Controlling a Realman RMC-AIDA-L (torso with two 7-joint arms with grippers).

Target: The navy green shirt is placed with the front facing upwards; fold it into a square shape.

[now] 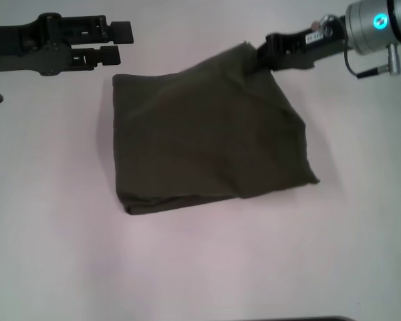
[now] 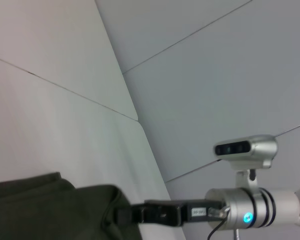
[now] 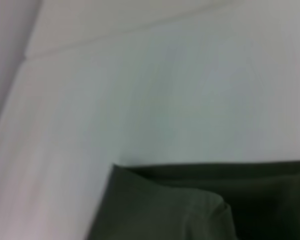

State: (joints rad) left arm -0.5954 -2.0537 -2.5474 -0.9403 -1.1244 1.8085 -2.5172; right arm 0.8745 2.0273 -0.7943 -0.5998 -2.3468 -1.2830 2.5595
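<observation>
Navy green shirt [image 1: 207,134] lies folded on the white table [image 1: 53,254], a lumpy dark block near the middle. Its far right corner is lifted. The right gripper [image 1: 262,57] pinches that corner, fingers pressed together on the cloth. The left gripper [image 1: 120,41] hangs just past the shirt's far left corner, fingers spread, holding nothing.

Black left gripper [image 1: 122,41]; silver wrist [image 1: 377,25] at two o'clock is glowing a cyan ring, trailing black cable
</observation>
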